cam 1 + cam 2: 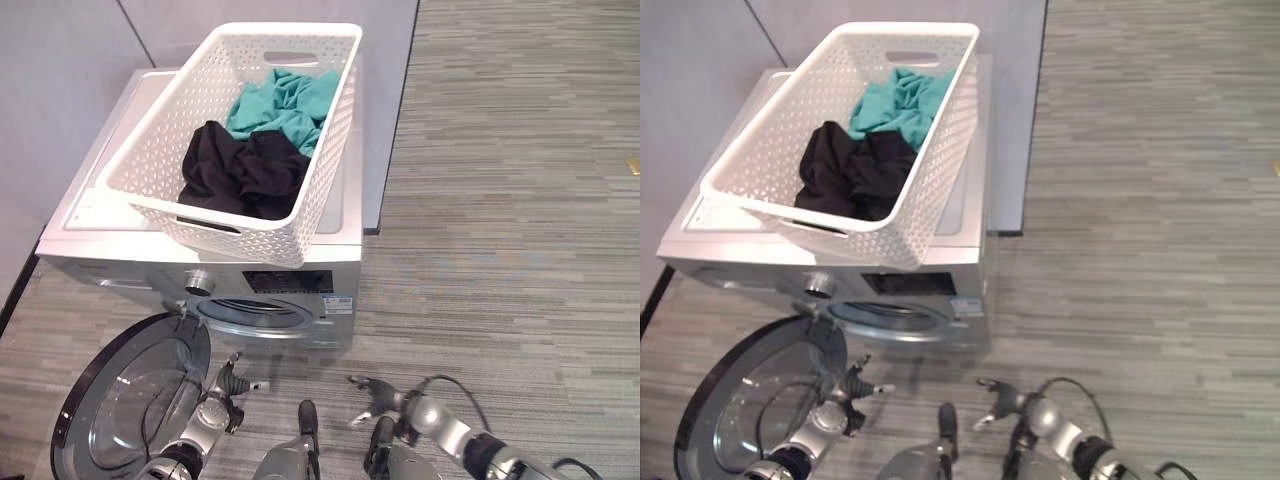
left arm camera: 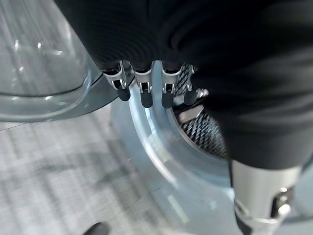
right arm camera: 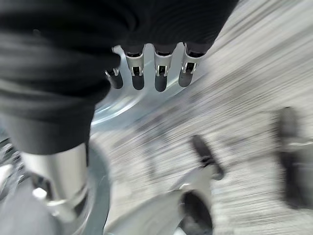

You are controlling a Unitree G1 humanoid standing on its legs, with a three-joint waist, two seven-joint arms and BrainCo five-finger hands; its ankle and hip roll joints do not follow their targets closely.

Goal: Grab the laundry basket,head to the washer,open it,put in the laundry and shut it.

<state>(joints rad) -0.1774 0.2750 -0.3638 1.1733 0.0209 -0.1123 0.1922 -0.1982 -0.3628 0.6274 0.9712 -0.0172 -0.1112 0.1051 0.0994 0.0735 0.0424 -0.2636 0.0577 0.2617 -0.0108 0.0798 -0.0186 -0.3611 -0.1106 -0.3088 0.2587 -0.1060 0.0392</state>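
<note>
With the washer door point(image 1: 130, 400) swung open, laundry basket point(image 1: 240, 140) atop the washer point(image 1: 270, 285), both hands point(image 1: 222, 400) point(image 1: 385, 398) slack-fingered, empty

Silver-grey arms; left robot hand point(image 1: 222, 392), right robot hand point(image 1: 372, 397): silver fingers, dark tips; dark ribbed covers.

A grey-green striped carpet floor point(image 1: 500, 200) spreads across the room. A pale grey wall panel point(image 1: 60, 70) stands at the left, joined by another behind, dark seam between.
</note>
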